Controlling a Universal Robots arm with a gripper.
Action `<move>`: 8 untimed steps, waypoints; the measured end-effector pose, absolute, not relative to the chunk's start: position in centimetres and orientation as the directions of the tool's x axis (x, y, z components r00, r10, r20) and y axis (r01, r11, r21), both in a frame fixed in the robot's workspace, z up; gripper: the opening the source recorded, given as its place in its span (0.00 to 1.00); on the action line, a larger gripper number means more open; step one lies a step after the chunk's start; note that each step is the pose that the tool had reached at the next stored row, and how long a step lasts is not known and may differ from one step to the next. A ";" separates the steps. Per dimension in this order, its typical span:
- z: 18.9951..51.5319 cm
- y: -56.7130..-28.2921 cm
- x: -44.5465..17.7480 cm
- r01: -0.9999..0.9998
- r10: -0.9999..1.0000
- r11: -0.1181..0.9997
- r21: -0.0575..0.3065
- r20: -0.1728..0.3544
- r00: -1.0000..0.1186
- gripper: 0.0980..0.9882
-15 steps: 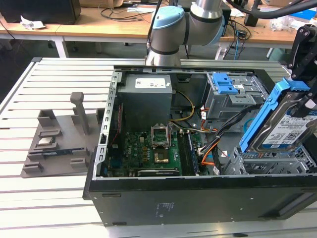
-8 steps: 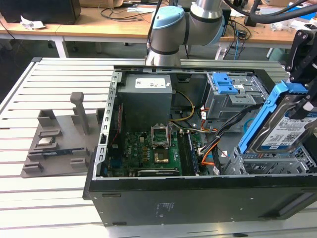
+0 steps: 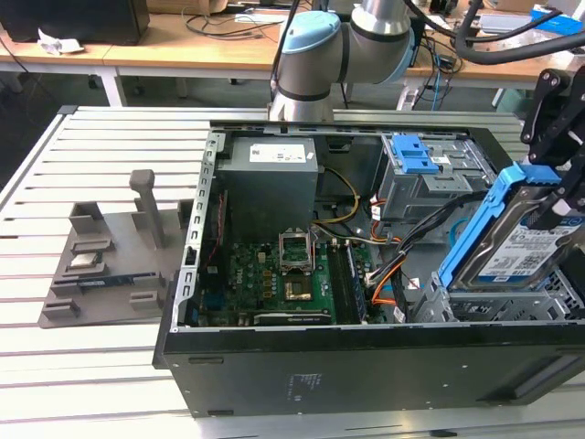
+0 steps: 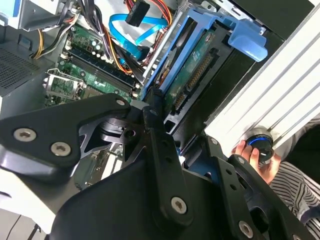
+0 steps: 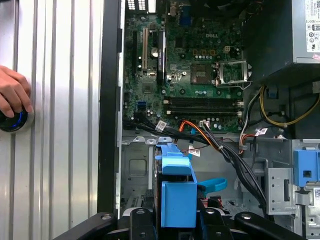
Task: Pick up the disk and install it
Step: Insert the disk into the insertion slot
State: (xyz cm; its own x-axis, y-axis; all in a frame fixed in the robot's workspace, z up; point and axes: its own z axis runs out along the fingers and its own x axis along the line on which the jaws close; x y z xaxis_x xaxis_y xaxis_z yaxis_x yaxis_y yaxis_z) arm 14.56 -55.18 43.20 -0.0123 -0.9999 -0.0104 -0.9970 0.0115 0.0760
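The end effector (image 3: 559,197), closed on the disk (image 3: 512,240), holds it tilted over the open computer case (image 3: 274,366); rigid, fairly heavy and shock-sensitive, it looks best gripped by its blue frame edges.

The arm (image 3: 343,46) is silver-grey tube with pale blue joint caps and black cables, ending in a matte black pincer (image 4: 165,165) of screw-studded linkage bars.

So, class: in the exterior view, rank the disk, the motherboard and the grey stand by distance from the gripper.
1. The disk, held tilted in the gripper, exterior view's right.
2. The motherboard, mid-case.
3. The grey stand, outside the case, far left.
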 end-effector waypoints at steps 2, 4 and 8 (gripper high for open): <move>42.7 -55.2 14.6 -0.997 -1.000 0.011 0.076 -0.010 -0.012 0.30; 42.4 -55.2 14.6 -0.997 -1.000 0.011 0.076 -0.010 -0.012 0.30; 42.0 -55.2 14.6 -0.997 -1.000 0.011 0.076 -0.010 -0.012 0.30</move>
